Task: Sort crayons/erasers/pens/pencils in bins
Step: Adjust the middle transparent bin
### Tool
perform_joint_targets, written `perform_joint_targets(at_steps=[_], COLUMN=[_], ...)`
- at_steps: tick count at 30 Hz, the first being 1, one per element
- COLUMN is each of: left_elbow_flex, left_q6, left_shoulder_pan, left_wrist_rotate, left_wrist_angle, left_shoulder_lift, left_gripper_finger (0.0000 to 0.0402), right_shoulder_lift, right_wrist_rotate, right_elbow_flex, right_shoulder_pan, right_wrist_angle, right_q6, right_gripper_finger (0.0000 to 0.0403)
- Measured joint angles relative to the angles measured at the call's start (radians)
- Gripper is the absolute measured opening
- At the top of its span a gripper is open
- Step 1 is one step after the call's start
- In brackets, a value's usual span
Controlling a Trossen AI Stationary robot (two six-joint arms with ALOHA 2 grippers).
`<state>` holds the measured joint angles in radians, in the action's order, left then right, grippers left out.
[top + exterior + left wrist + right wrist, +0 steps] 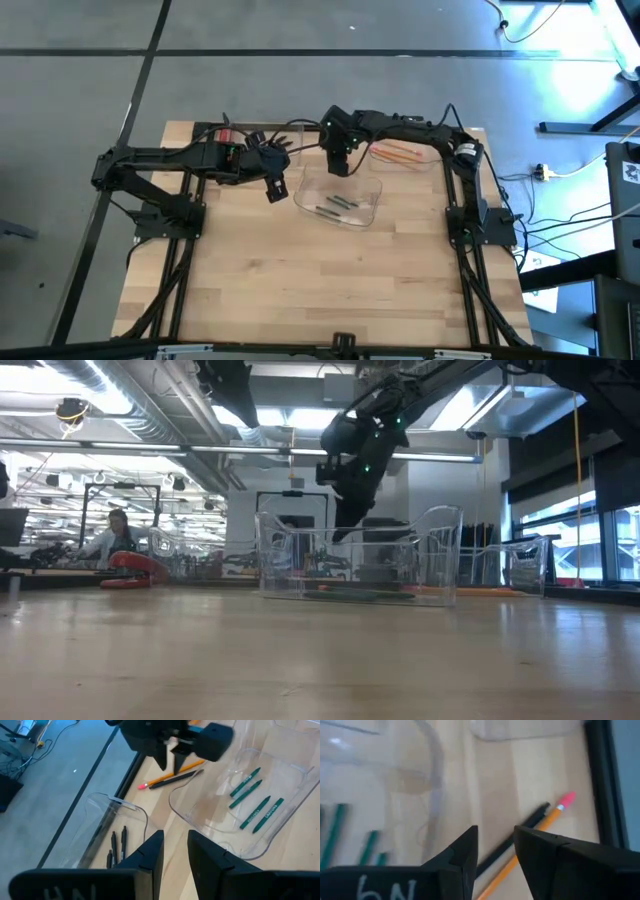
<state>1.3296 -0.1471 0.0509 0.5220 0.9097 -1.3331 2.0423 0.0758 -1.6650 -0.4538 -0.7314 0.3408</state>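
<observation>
Right claw hangs slightly open and empty above a pencil and pen, beside the crayon bin; left claw, a little open, holds nothing.

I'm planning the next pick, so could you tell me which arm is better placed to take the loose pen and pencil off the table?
Right. Its open pincer hovers directly over the pen and pencil; the left pincer is farther away.

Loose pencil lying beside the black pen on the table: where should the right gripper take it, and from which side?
Grip the pencil mid-shaft, coming from above with fingers across its length. It lies flat, close alongside the pen, so the right gripper, open above, probably needs one finger in that narrow gap.
</observation>
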Motion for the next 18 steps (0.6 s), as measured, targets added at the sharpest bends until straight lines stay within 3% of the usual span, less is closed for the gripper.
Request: perform_joint_targets(at_steps=[8, 18], left_elbow_flex=[0.0, 0.0], left_q6=[0.0, -0.001], left_shoulder_pan=[0.0, 0.0], left_wrist_rotate=[0.0, 0.0], left_wrist_angle=[0.015, 0.026], left_shoulder_lift=[0.0, 0.0], left_gripper_finger=[0.008, 0.008], right_shoulder_lift=[0.052, 0.053], right_wrist_rotate=[0.038, 0.24], right_elbow_flex=[0.001, 0.001], right_shoulder_pan=[-0.01, 0.042], right_wrist_angle=[0.007, -0.007], right_q6=[-0.002, 0.037], right_gripper_finger=[0.0127, 0.0127])
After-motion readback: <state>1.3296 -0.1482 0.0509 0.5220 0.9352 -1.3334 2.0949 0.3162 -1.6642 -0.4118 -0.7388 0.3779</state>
